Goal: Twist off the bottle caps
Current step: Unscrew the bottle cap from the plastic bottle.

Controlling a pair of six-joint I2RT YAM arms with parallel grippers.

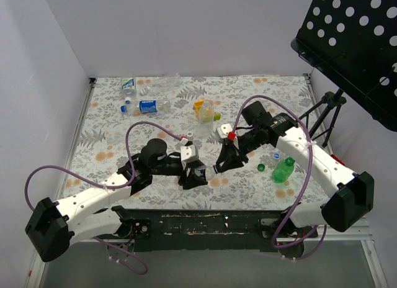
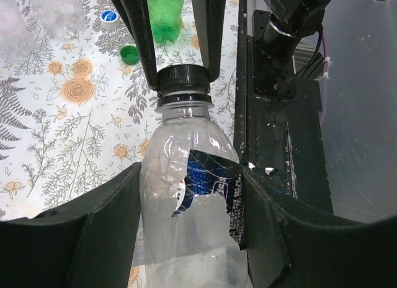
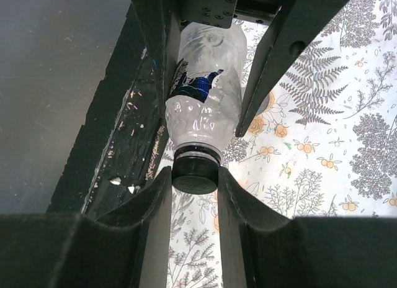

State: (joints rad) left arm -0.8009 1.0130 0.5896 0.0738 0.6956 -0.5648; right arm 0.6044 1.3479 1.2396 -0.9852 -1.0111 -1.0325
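1. The clear bottle (image 3: 205, 102) with its torn blue label is roughly level. Its long axis runs from my left claw to my right, over the near middle of the flowered table (image 1: 124, 151).
2. Its black cap (image 2: 182, 77) points toward my right arm.
3. My left claw (image 2: 189, 195) clasps the bottle's body.
4. My right claw (image 3: 195, 182) is narrowed onto the cap.
5. A green bottle (image 1: 283, 170) sits nearby, to the right.
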